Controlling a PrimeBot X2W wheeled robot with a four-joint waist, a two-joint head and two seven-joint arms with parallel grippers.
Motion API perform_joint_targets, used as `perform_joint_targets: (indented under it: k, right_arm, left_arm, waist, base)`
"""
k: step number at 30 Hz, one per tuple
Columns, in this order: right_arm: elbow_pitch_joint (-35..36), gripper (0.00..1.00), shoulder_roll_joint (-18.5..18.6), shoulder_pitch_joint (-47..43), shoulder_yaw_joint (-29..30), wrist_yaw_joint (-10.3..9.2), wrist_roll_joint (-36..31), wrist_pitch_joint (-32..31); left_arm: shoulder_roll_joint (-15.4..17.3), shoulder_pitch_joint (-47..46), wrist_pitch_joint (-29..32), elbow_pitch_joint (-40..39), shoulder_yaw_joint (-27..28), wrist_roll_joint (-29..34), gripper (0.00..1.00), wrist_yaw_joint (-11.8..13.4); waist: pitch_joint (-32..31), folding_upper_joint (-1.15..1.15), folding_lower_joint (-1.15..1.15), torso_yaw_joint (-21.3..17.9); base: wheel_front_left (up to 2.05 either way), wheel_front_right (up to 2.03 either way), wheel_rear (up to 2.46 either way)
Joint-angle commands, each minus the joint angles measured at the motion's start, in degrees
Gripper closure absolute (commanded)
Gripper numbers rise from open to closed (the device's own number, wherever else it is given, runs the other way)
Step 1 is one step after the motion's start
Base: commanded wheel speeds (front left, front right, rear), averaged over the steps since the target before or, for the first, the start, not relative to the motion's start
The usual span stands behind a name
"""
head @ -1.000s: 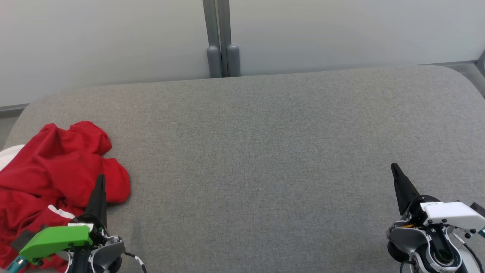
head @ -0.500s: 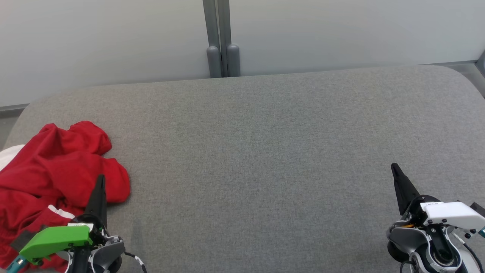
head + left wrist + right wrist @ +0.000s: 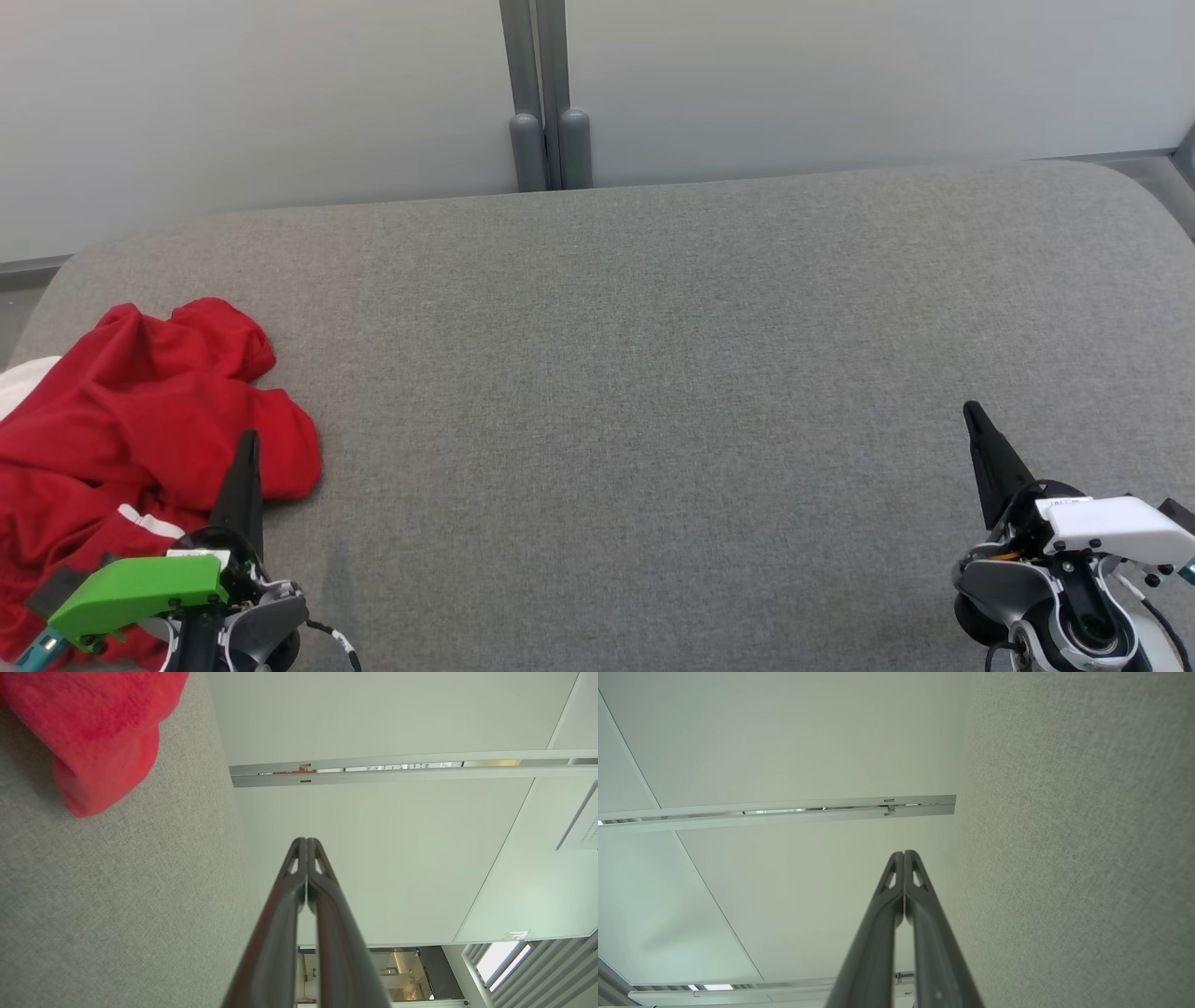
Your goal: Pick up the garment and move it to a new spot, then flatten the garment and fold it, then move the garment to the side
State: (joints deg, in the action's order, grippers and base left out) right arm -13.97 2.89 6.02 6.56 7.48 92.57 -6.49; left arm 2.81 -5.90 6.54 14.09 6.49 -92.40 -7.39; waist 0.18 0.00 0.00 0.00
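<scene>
I see a grey upholstered surface [image 3: 653, 373], tight woven cloth with a fine heathered grain and rounded far corners. Behind it at 12 o'clock are smooth pale wall panels [image 3: 280, 93], split by a grey metal post [image 3: 546, 93]. The left gripper [image 3: 247, 437] sits at 7 o'clock in the head view under a glossy green housing, long dark fingers pointing to 12. The right gripper [image 3: 971, 409] is at 4 o'clock under a white housing, fingers leaning slightly toward 11. Both sets of jaws are clenched tip to tip with nothing between them, and the left wrist [image 3: 306, 841] and right wrist [image 3: 904, 853] views confirm it. Both pairs of tapered fingers lie low, roughly along the surface. The garment [image 3: 140, 411] is at 8 to 9 o'clock on the left edge, a crumpled red heap of soft matte knit with rounded folds and a white trim band. From the head the left fingertip overlaps its near lobe. The left wrist view puts the garment [image 3: 93, 728] at 10 o'clock, clear of the fingers.
</scene>
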Motion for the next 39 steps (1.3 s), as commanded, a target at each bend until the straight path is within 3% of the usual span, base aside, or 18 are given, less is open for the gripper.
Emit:
perform_joint_targets:
  k: [1,39]
  right_arm:
    - [-0.13,1.00,0.01,0.36,0.12,0.02,-0.29,-0.26]
    - [-0.13,1.00,-0.02,0.36,0.15,0.02,-0.33,-0.26]
  left_arm:
    - [0.10,-0.63,0.18,-0.11,0.11,-0.04,1.00,-0.19]
    - [0.10,-0.64,0.18,-0.12,0.11,-0.04,1.00,-0.19]
  waist:
    - [0.00,0.00,0.00,0.00]
    - [0.00,0.00,0.00,0.00]
  base:
    - [0.00,0.00,0.00]
    - [0.00,0.00,0.00]
